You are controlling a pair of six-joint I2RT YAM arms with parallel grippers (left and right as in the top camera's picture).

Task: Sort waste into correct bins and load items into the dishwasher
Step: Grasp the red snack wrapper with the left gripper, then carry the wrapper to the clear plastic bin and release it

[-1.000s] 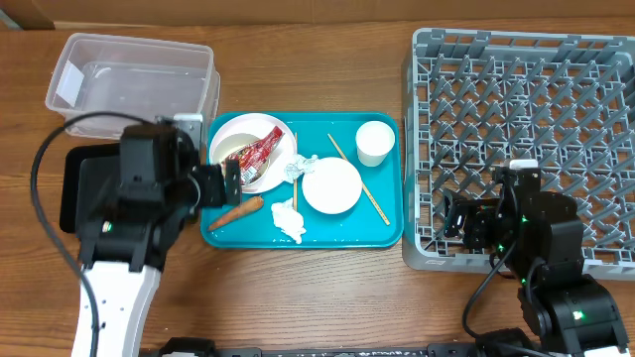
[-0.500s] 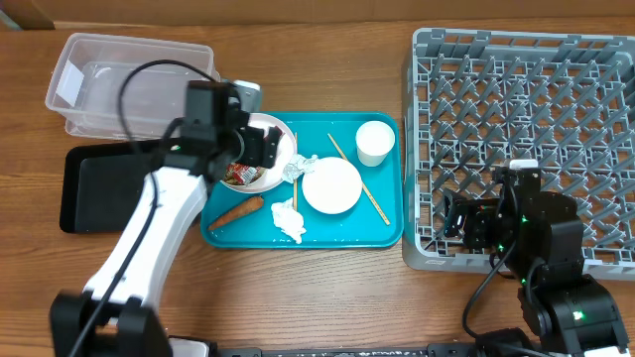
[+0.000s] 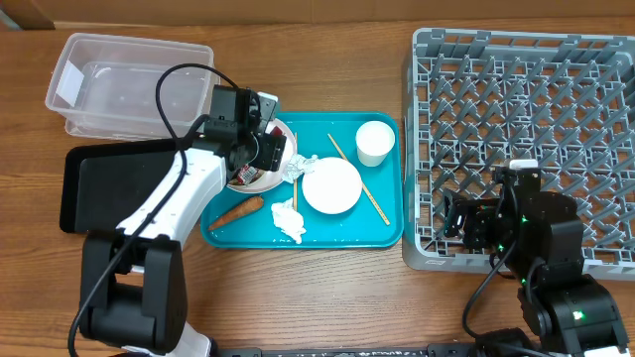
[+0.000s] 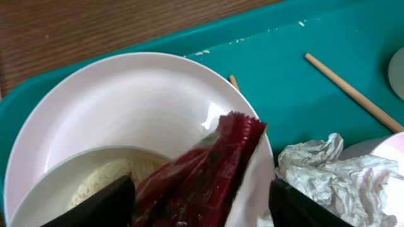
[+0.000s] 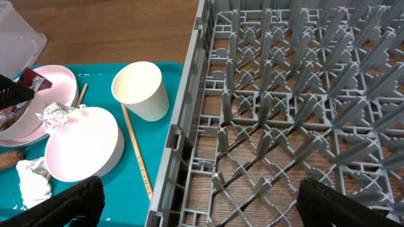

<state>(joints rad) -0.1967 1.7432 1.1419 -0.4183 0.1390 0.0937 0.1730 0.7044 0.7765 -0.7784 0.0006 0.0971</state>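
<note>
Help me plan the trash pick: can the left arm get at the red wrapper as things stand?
Probably yes: the left gripper is open and straddles the red wrapper, and nothing covers the wrapper or sits between the two.

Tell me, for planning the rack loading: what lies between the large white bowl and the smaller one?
A crumpled white tissue and one chopstick lie between the large bowl and the smaller bowl; the overhead view shows it best.
</note>
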